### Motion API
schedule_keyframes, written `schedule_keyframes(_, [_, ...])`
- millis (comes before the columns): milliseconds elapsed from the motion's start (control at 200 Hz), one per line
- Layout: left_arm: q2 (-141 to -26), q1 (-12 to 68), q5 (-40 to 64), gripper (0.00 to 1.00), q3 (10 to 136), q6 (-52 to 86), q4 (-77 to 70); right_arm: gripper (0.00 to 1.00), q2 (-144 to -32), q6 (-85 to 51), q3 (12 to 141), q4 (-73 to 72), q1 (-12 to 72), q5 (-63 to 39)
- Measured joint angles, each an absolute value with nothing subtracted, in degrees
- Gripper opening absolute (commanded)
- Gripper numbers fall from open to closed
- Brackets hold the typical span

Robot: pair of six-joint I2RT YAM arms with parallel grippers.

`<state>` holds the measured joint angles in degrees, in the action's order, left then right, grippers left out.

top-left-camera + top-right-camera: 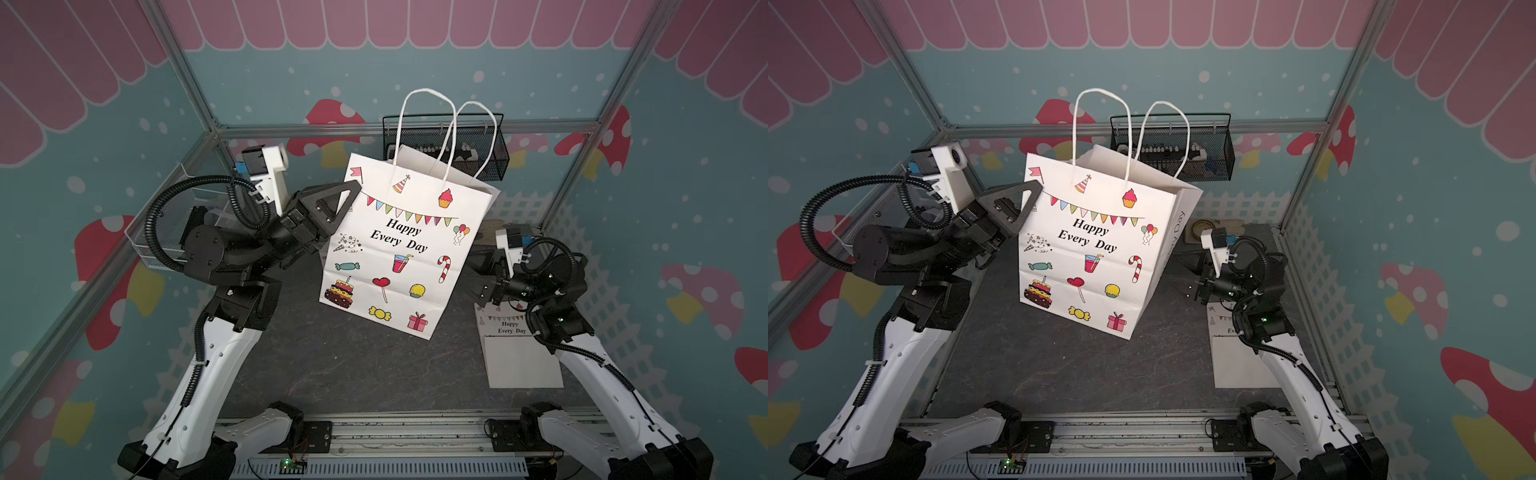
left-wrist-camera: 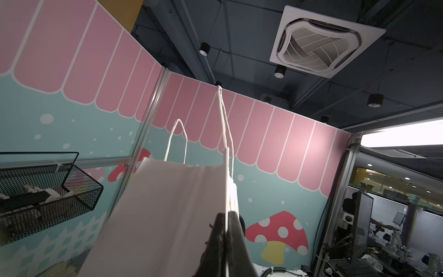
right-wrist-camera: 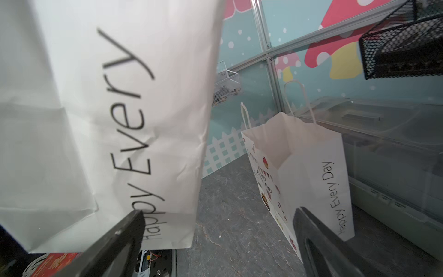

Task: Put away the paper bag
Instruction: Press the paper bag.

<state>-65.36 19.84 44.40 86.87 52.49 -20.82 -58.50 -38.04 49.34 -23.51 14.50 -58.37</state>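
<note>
Two items are requested, Station B: the step in hand and the bag's position.

Station A, the carry step is judged to be in hand. The left gripper [image 1: 353, 187] is clamped on the upper left edge of the paper bag [image 1: 399, 249]. In the left wrist view the paper is seen pinched between the fingers [image 2: 237, 239]. The bag is held clear of the table, tilted, just in front of the mesh basket [image 1: 496, 164], with its handles crossing the basket's front.

Is the right gripper engaged, Station B?

Negative, Station A. The right gripper [image 1: 478, 276] is spread wide and empty, in front of the basket's right end and just beside the bag's side panel. Contact cannot be confirmed. For the next move, a supporting or flattening grasp on that side is probably called for before the bag is stowed.
</note>
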Motion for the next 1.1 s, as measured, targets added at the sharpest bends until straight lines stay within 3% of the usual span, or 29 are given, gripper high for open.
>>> schedule_keyframes(630, [-69.25,19.84,43.97,0.00,81.82,67.31,-38.63,0.99,-61.58,-38.17,52.07,-27.46,24.86,-54.85])
schedule_keyframes(1101, [-66.59,19.92,43.99,0.00,81.38,66.39,-35.42,0.99,-57.23,-35.44,52.93,-23.53,25.61,-52.42])
